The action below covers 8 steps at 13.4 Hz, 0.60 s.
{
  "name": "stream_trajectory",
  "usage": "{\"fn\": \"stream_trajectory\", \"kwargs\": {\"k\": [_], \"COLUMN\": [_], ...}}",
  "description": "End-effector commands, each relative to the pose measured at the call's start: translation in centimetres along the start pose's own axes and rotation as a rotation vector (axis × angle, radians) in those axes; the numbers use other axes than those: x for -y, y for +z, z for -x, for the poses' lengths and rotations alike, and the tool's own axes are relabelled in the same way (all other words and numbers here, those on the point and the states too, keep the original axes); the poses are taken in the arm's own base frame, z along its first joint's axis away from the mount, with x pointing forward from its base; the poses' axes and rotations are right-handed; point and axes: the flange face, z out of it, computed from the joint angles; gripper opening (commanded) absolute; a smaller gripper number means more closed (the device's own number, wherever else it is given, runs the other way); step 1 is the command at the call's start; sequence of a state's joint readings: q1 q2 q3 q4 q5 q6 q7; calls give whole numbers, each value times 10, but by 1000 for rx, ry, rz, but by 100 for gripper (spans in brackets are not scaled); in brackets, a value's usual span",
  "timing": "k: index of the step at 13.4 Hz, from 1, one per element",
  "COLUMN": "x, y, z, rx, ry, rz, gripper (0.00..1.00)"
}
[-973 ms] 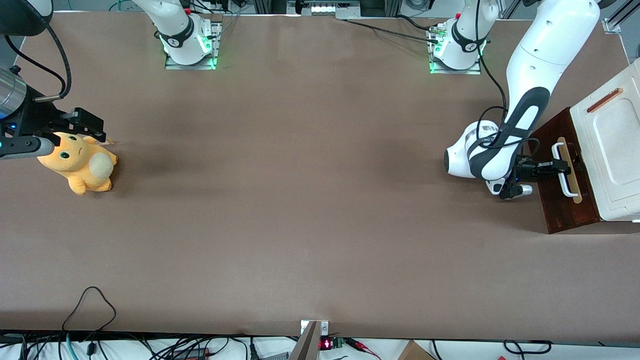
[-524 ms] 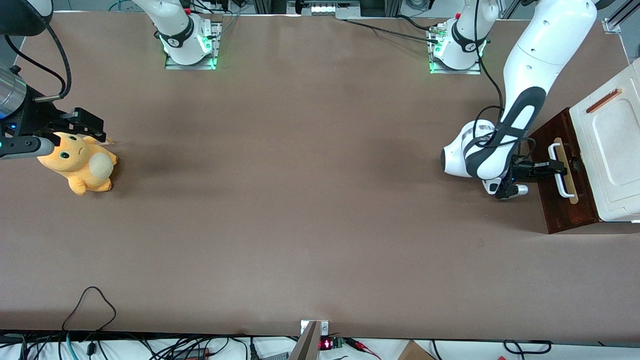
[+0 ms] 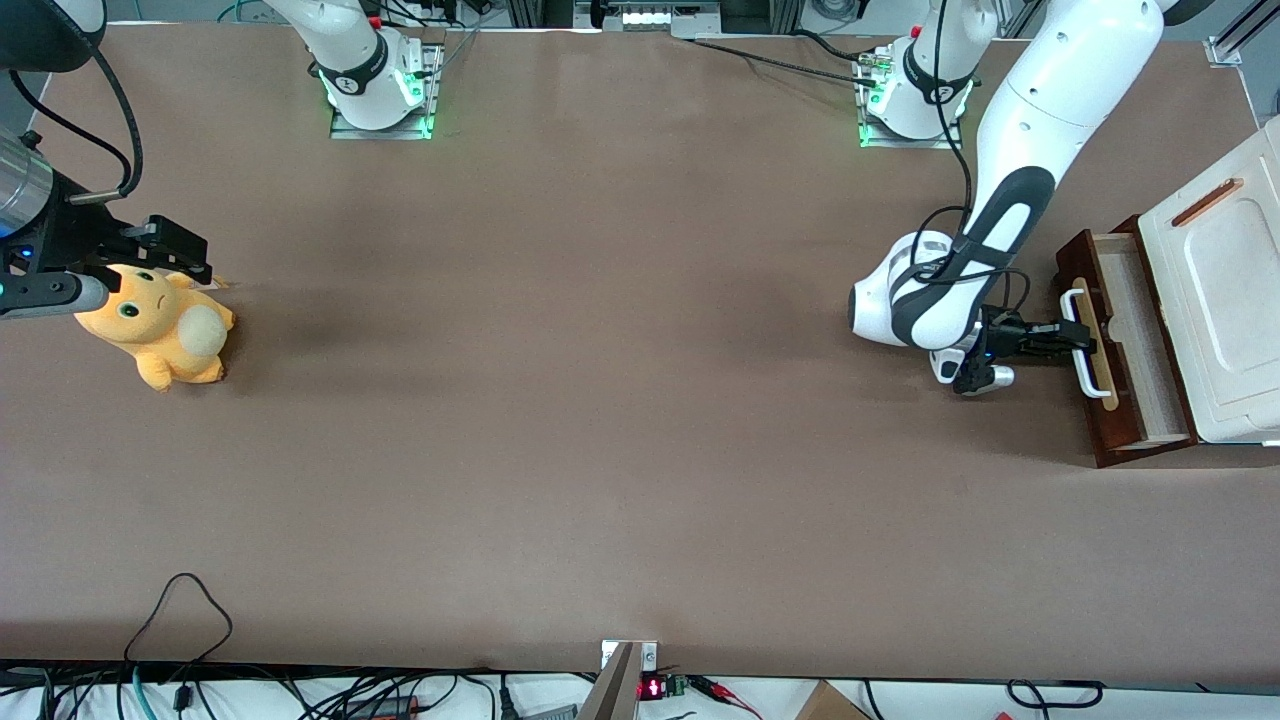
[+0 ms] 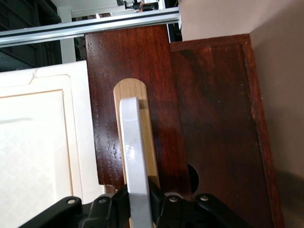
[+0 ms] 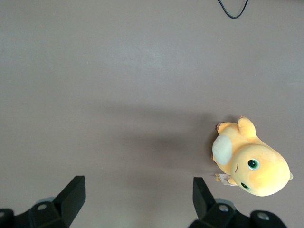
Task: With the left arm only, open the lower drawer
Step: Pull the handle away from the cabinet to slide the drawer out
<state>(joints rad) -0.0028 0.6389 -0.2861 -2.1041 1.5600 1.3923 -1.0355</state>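
Note:
The lower drawer (image 3: 1128, 340) stands pulled partly out of the cabinet at the working arm's end of the table, its pale inside showing. Its dark reddish-brown front (image 4: 137, 95) carries a white bar handle (image 3: 1078, 340) on a pale wood strip (image 4: 152, 142). The left arm (image 3: 1010, 200) reaches down in front of the drawer. My gripper (image 3: 1068, 338) is shut on the white handle (image 4: 135, 161), one black finger on each side of the bar.
The cabinet's white moulded top (image 3: 1225, 290) with a copper-coloured strip (image 3: 1208, 200) overhangs the drawer. An orange plush toy (image 3: 160, 335) lies under the parked gripper, toward the parked arm's end; it also shows in the right wrist view (image 5: 251, 164). Cables run along the table's near edge.
The left arm has drawn back from the cabinet with the handle held. The lower drawer has slid out with it, and its pale inside now shows.

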Motion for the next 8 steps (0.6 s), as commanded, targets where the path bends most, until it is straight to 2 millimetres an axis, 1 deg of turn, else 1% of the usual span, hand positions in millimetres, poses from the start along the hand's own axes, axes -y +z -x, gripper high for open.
{"fn": "stream_trajectory", "kwargs": {"k": [1, 4, 5, 6, 7, 8], "x": [1, 1, -1, -2, -2, -2], "y": [-46, -48, -49, -48, -48, -48], "z": [-11, -10, -10, -10, -10, -10], "rx": [-83, -86, -86, -85, -84, -84], "ry": [16, 22, 23, 27, 28, 30], "rz": [44, 47, 49, 48, 47, 47], "gripper": [8, 8, 11, 20, 40, 73]}}
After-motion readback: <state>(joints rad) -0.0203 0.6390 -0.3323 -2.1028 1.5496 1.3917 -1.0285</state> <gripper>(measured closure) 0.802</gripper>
